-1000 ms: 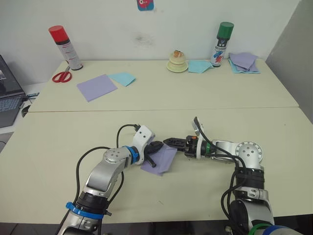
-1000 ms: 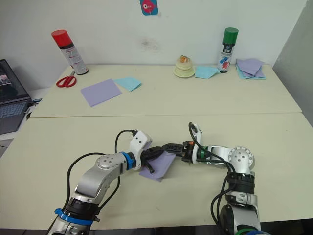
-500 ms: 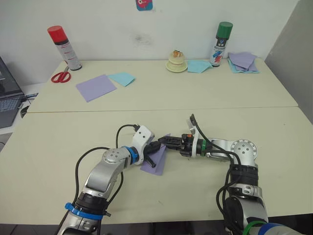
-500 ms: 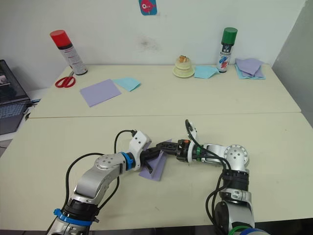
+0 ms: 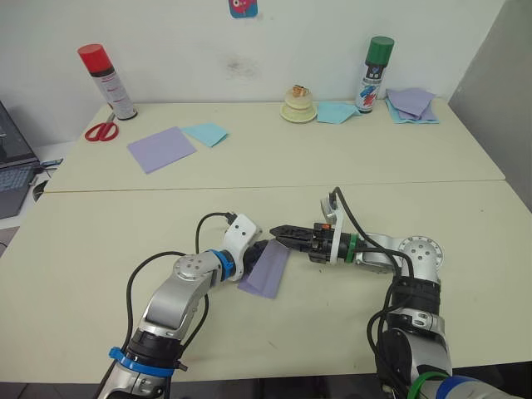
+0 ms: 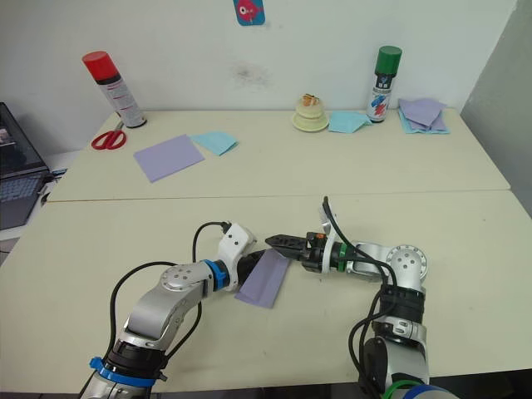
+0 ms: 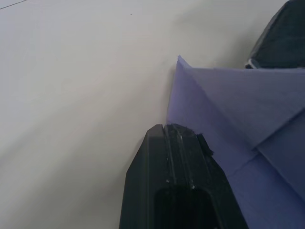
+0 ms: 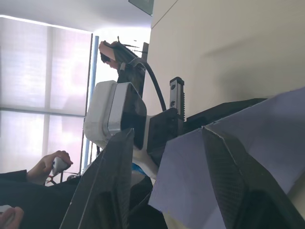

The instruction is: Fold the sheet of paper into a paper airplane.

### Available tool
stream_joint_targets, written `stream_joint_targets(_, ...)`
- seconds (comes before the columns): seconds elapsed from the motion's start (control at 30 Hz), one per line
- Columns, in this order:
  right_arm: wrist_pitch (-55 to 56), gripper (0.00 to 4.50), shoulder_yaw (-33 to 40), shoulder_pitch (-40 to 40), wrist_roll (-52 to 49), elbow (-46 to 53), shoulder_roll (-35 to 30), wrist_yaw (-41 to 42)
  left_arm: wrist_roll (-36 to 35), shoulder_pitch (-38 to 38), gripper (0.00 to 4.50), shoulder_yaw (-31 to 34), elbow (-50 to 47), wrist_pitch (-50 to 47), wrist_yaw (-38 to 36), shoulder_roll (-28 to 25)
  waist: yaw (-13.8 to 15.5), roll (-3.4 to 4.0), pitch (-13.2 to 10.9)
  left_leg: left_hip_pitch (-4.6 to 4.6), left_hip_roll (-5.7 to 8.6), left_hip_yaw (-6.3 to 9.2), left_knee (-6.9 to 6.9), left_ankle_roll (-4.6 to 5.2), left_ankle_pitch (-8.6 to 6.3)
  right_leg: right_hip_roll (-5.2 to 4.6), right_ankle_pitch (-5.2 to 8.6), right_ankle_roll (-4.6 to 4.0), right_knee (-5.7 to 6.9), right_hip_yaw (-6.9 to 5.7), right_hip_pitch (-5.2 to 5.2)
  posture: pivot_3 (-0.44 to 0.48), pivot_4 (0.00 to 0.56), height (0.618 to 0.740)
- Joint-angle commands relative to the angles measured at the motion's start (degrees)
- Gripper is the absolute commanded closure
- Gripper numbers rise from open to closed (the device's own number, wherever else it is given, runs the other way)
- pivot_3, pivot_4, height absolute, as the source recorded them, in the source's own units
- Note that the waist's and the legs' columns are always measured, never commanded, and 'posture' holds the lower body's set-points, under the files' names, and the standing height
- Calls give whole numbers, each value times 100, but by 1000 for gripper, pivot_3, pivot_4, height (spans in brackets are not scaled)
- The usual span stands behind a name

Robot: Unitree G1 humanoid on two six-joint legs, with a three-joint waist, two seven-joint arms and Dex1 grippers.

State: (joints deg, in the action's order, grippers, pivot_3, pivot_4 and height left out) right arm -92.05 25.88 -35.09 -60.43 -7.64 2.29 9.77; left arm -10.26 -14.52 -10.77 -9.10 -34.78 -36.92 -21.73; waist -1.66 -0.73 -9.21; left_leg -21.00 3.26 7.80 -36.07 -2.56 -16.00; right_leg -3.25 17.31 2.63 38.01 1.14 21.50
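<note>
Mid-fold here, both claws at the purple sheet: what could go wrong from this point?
1. The left claw is shut on one edge of the sheet of paper. A pull from the right claw might tear the sheet or slide it out.
2. The right claw's open fingers straddle the sheet's raised edge; closing off the crease may set a crooked fold.
</note>
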Motion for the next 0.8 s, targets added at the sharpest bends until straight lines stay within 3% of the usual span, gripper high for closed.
stream_joint_targets(0.03,-45,2199,36,37,-458,153,-79,22,17,157,4500,-204,132,-230,-75,-72,0,0,0,0,0,0,0,0,0,0,0,0,0,0,0,0,150,740)
stream_joint_targets(0.27,198,2199,-710,383,-239,608,-437,351,23,187,4500,-208,116,-219,-78,-102,-14,2,1,0,-2,-2,0,0,0,0,0,0,0,1,0,0,150,740)
stream_joint_targets(0.37,571,2815,-1056,484,-7,669,-469,545,19,172,4500,-219,117,-224,-70,-101,-17,4,2,2,-3,-2,0,0,0,1,0,0,1,1,-1,0,150,740)
stream_joint_targets(0.53,913,4447,-1399,546,188,650,-585,876,16,151,4500,-197,126,-221,-68,-120,-17,3,2,2,-1,-2,-1,0,0,5,0,0,1,-1,-1,0,150,740)
stream_joint_targets(0.67,1193,4447,-1621,549,353,589,-678,1102,15,140,4500,-189,132,-220,-60,-122,-16,3,2,2,0,-2,0,0,0,4,0,0,0,0,-1,0,150,740)
stream_joint_targets(0.8,2064,4447,-2393,572,1046,769,-891,1536,15,119,4500,-165,162,-212,-46,-111,-17,3,2,2,-1,-1,0,0,0,5,0,0,2,-2,-1,0,150,740)
